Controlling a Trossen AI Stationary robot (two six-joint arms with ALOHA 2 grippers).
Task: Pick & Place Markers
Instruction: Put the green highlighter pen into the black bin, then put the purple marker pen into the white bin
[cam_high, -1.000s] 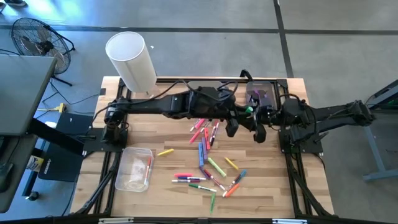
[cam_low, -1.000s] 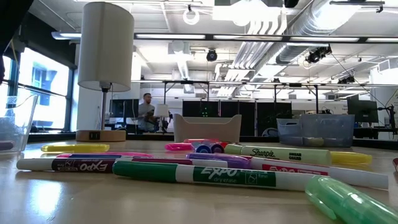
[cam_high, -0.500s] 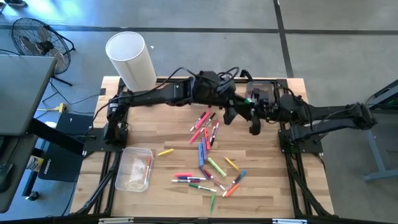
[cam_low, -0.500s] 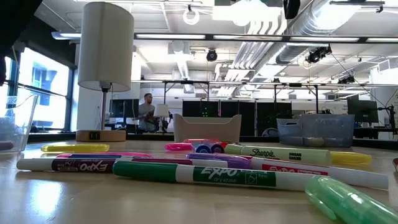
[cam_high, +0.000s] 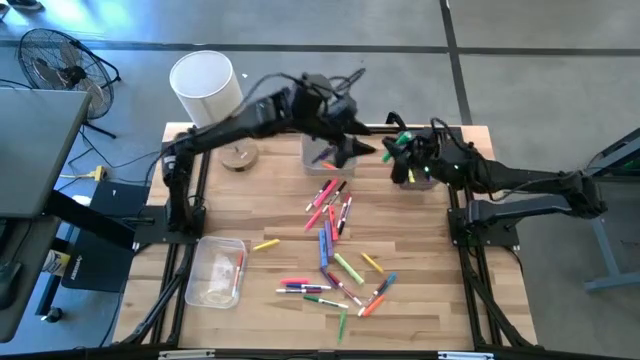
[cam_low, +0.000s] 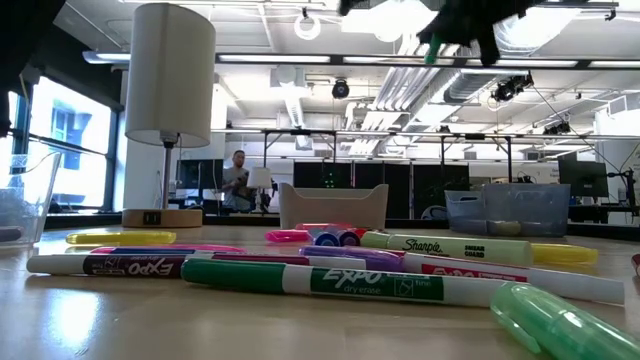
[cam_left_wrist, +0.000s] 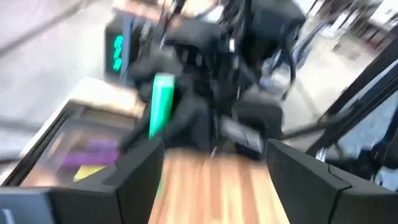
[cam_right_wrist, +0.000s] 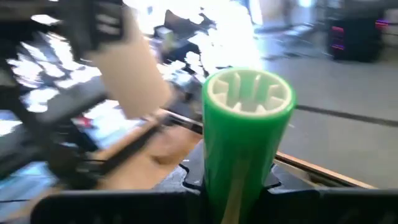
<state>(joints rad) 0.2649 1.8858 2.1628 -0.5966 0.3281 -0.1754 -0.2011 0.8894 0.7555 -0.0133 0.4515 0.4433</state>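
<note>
High view: vs a second ago both arms have pulled back from the scattered coloured marker pens (cam_high: 335, 250) to the far edge of the light wooden slatted table (cam_high: 420, 300). Left gripper (cam_high: 345, 152) now hangs over the clear rectangular plastic bin (cam_high: 318, 160) at that edge, fingers spread apart, nothing between them; it was closed before. Right gripper (cam_high: 403, 150) sits just right of that bin, raised, clamped on a green marker (cam_high: 402, 139) that stands up between its fingers (cam_right_wrist: 205, 180). Remaining markers lie mid-table, unmoved. White cylindrical lamp shade (cam_high: 208, 95) stays at the far-left corner.
</note>
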